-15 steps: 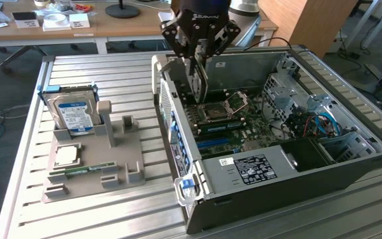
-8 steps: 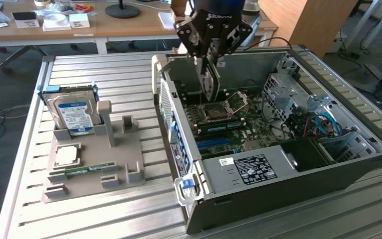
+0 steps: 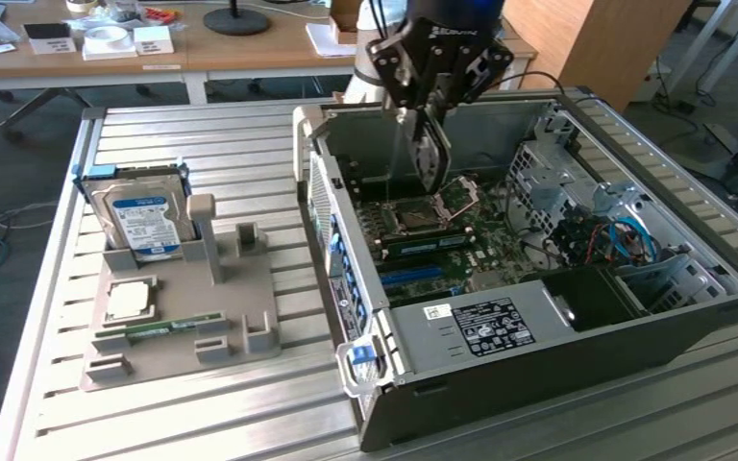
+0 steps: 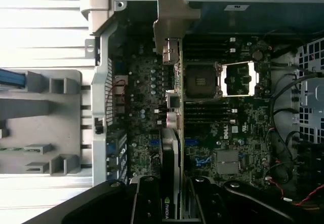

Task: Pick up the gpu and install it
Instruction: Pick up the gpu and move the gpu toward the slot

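While jaws grip gpu, wrist view shows its bracket.

The arm comes down from above the far edge of the table, its wrist vertical and the gripper pointing straight down. Its two dark fingers stand partly closed, clamping the gpu edge-on between them, and the card hangs upright below the fingertips.
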Available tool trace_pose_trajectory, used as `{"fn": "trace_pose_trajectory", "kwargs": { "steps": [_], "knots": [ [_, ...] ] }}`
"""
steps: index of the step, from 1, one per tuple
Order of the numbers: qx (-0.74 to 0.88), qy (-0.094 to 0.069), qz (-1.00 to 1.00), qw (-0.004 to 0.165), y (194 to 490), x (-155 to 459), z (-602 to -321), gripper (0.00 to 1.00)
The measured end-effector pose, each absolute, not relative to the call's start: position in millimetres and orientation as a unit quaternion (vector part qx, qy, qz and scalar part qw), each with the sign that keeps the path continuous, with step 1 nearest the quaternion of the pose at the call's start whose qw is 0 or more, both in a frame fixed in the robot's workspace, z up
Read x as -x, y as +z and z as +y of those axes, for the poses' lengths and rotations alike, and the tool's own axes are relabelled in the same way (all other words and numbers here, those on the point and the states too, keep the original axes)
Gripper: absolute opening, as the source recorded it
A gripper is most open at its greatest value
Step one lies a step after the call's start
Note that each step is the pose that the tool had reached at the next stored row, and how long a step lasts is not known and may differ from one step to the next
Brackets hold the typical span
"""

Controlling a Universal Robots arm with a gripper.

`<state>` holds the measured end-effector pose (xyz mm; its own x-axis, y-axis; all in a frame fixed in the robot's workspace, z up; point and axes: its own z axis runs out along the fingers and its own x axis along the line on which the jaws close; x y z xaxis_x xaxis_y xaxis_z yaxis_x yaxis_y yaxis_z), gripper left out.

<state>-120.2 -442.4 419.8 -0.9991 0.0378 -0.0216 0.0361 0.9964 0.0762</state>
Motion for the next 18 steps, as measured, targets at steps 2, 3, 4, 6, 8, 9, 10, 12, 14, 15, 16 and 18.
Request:
{"fn": "trace_pose_trajectory", "kwargs": {
  "steps": [2, 3, 4, 6, 8, 9, 10, 12, 14, 15, 16, 18],
  "knots": [
    [-0.018, 0.038, 0.999, 0.012, 420, 113, -442, 0.27],
    [-0.018, 0.038, 0.999, 0.012, 420, 110, -442, 0.27],
    [-0.019, 0.039, 0.999, 0.012, 420, 106, -442, 0.27],
    [-0.018, 0.039, 0.999, 0.011, 420, 98, -442, 0.27],
    [-0.018, 0.04, 0.999, 0.011, 420, 91, -442, 0.27],
    [-0.019, 0.04, 0.999, 0.011, 420, 88, -442, 0.27],
    [-0.018, 0.04, 0.999, 0.011, 420, 84, -442, 0.27],
    [-0.019, 0.041, 0.999, 0.012, 420, 77, -442, 0.27],
    [-0.018, 0.041, 0.999, 0.011, 420, 70, -442, 0.27],
    [-0.018, 0.041, 0.999, 0.011, 420, 67, -442, 0.27],
    [-0.019, 0.041, 0.999, 0.011, 420, 64, -442, 0.27],
    [-0.019, 0.041, 0.999, 0.011, 420, 58, -442, 0.27]
  ]
}}
